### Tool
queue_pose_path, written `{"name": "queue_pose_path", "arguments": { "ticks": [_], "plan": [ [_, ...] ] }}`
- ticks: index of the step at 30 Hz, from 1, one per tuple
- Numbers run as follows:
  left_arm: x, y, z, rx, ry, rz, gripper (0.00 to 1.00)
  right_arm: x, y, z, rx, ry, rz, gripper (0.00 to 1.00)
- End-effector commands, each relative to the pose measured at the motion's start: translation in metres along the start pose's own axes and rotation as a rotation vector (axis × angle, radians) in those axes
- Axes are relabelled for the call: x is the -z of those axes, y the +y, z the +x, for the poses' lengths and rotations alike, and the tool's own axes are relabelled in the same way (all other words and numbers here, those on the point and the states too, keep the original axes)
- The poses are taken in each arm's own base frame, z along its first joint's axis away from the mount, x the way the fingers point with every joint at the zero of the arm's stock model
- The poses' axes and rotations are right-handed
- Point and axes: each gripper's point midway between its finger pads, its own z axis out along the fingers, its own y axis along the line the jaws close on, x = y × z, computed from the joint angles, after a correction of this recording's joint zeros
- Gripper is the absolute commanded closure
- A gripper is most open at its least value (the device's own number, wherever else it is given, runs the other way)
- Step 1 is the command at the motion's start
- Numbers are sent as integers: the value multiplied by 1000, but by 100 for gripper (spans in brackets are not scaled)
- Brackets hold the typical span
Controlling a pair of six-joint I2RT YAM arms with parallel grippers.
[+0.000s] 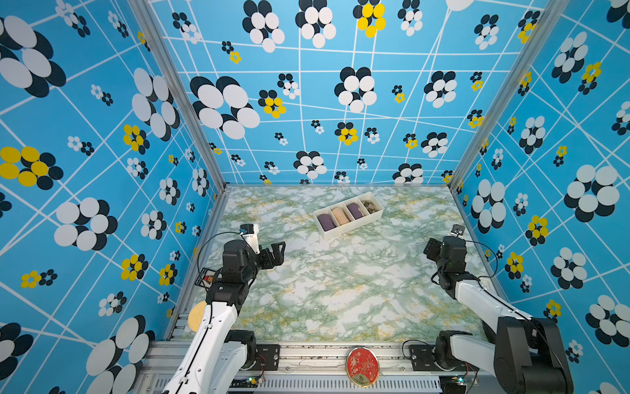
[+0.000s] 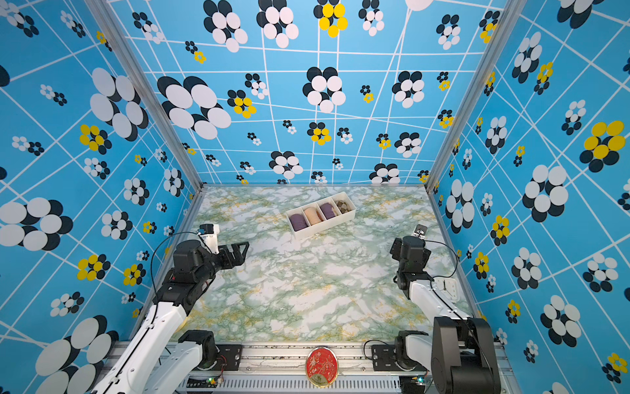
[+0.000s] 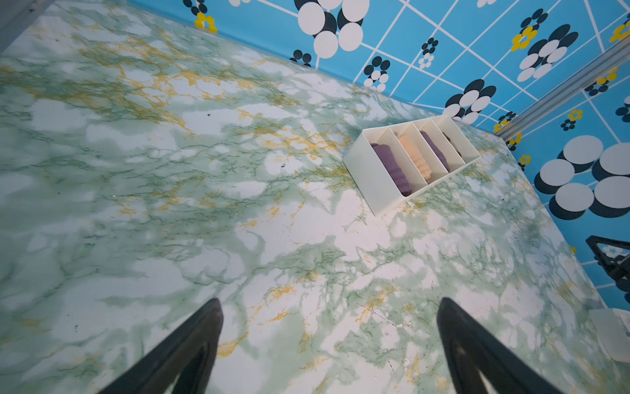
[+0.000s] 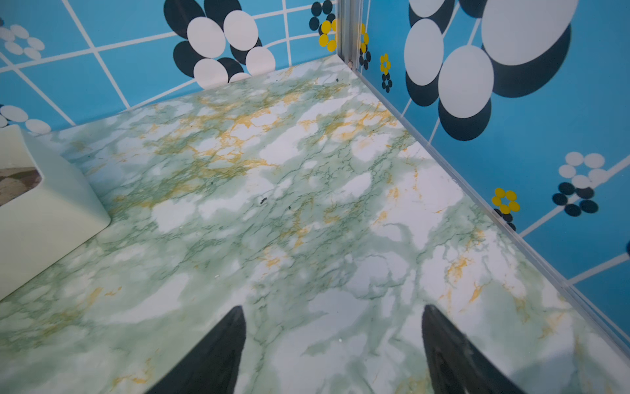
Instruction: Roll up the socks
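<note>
Purple socks (image 1: 325,221) rolled and sitting in two compartments of white divided tray (image 1: 344,230): end one toward the left arm, and third along. Peach roll (image 1: 341,215) between them, brown checked roll (image 1: 371,205) at other end. Tray near far edge of surface (image 1: 341,290), long axis slanting toward far right corner. Left pincer (image 3: 329,303) wide apart, empty, facing the tray. Right pincer (image 4: 332,310) parted, empty, by right edge. Left perhaps nearer; hard to judge. No loose sock seen. Blue patterned walls on three sides.
</note>
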Motion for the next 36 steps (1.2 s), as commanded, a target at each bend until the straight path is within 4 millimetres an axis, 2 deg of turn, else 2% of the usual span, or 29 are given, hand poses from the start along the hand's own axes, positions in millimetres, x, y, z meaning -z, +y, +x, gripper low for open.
{"name": "queue_pose_path", "arguments": {
  "ticks": [1,6,10,14,20,22,23,26,27,28,29,30,32,36],
  "plan": [
    [-3,14,-8,-11,-64,-62,1,-2,1,-4,-41,-41,-41,17],
    [-11,16,-8,-43,-112,-60,1,-11,6,3,-69,-50,-73,17],
    [-18,16,-10,-124,-126,-85,1,-18,12,-9,-82,-120,-95,17],
    [-25,18,-11,-179,-123,-112,1,-23,16,-12,-47,-149,-109,17],
    [-37,27,-18,-255,-141,-170,1,-19,44,-5,29,-179,-270,19],
    [-41,33,-19,-282,-135,-201,1,-23,55,10,66,-170,-328,20],
    [-42,35,-20,-291,-134,-214,1,-24,62,5,59,-220,-358,21],
    [-47,45,-17,-306,-130,-257,1,-29,65,10,104,-122,-350,21],
    [-49,49,-16,-309,-129,-270,1,-32,68,8,109,-140,-344,20],
    [-51,54,-15,-308,-133,-291,1,-32,70,7,116,-161,-333,18],
    [-52,60,-14,-305,-134,-318,1,-32,70,8,123,-143,-330,3],
    [-54,68,-13,-304,-136,-353,1,-32,70,9,127,-135,-329,1],
    [-55,84,-11,-300,-135,-426,1,-32,70,8,121,-150,-330,0],
    [-65,102,1,-327,-105,-469,1,-32,70,8,124,-147,-328,1]
  ]
}}
